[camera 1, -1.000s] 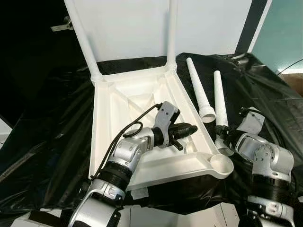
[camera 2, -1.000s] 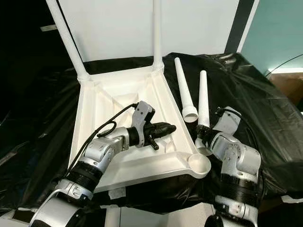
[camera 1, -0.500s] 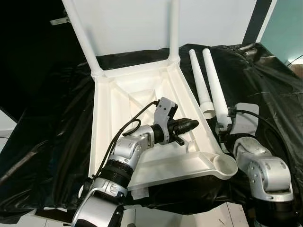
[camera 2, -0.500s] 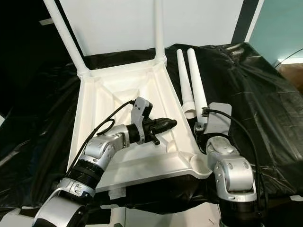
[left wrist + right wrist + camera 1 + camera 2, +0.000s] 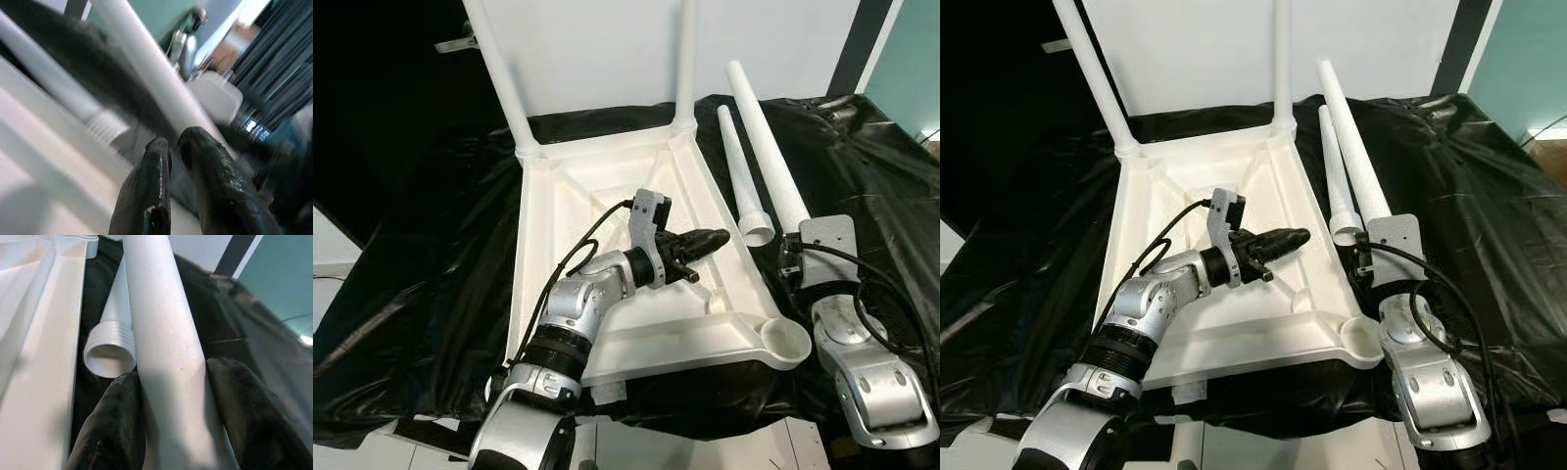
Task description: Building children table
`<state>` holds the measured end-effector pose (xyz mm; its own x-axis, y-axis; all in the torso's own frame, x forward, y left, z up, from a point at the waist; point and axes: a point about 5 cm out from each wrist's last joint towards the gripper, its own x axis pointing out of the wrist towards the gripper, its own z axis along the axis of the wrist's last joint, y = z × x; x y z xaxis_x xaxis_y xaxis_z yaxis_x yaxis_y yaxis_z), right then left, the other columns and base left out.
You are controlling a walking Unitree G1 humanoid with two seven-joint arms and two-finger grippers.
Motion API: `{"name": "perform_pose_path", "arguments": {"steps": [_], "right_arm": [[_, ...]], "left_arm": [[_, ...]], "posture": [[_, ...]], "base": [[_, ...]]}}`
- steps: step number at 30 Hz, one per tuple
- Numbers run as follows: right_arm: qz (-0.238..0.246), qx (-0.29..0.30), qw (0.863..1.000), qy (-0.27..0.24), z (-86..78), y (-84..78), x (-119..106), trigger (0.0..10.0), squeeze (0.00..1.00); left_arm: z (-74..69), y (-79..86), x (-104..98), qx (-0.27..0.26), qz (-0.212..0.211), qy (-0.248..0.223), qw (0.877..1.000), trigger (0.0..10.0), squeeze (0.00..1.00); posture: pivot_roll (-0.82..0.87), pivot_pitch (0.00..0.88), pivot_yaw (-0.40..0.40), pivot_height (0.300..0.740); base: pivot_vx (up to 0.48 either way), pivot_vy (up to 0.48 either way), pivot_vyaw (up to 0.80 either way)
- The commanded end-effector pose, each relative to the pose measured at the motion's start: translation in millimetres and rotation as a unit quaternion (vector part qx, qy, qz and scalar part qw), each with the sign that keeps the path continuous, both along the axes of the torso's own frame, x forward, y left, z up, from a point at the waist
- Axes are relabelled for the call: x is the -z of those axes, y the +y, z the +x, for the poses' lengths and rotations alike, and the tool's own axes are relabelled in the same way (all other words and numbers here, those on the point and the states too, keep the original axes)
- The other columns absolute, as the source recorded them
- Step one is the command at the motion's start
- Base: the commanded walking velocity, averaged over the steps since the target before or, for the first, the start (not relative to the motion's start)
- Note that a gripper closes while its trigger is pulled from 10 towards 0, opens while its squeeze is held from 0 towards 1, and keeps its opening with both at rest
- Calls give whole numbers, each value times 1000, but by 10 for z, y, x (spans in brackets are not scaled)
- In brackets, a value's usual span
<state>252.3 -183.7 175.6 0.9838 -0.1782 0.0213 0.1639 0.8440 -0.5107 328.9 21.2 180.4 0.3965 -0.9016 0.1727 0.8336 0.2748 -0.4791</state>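
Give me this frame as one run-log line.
stage: leg fitting | right gripper: shut on loose leg, raised | left gripper: shut, over tabletop | spare leg: on sheet

Makeshift workroom; black sheeting (image 5: pixel 431 255)

A crinkled black plastic sheet (image 5: pixel 431 264) covers the work surface, spreading from the lower left across to the right edge of the frame. Behind it, in the upper middle, stands a plain white wall (image 5: pixel 597 49). A black vertical strip (image 5: pixel 854 44) runs down at upper right, with a teal wall (image 5: pixel 915 59) beside it in the corner.
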Motion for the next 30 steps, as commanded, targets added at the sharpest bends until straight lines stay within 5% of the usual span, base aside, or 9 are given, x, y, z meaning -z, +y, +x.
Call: {"name": "perform_pose_path", "arguments": {"steps": [1, 7, 11, 22, 23, 30], "right_arm": [[-50, -54, 996, -55, -54, 134, -54, 10000, 0], [-63, -113, 989, -65, -95, 247, -4, 10000, 0], [17, -202, 978, -45, -162, 354, 48, 10000, 0], [45, -248, 966, -50, -221, 417, 50, 10000, 0], [41, -244, 967, -55, -225, 405, 64, 10000, 0], [36, -233, 970, -60, -216, 368, 108, 10000, 0]], "left_arm": [[49, 73, -92, 12, -74, 36, 997, 10000, 0], [87, 106, -141, 12, -116, 62, 991, 10000, 0], [122, 94, -196, 12, -130, 67, 989, 10000, 0], [159, 62, -144, -10, -121, 76, 990, 10000, 0], [151, 39, -119, -8, -106, 69, 992, 10000, 1000], [156, 71, -192, -1, -115, 52, 992, 10000, 1000]], "posture": [[-211, 6, 64, 740], [-216, 6, 67, 740], [-213, 3, 68, 740], [-219, 0, 70, 740], [-222, 1, 72, 740], [-225, 5, 73, 740]], "base": [[0, 0, 0], [0, 0, 0], [0, 0, 0], [0, 0, 0], [0, 0, 0], [0, 0, 0]]}}
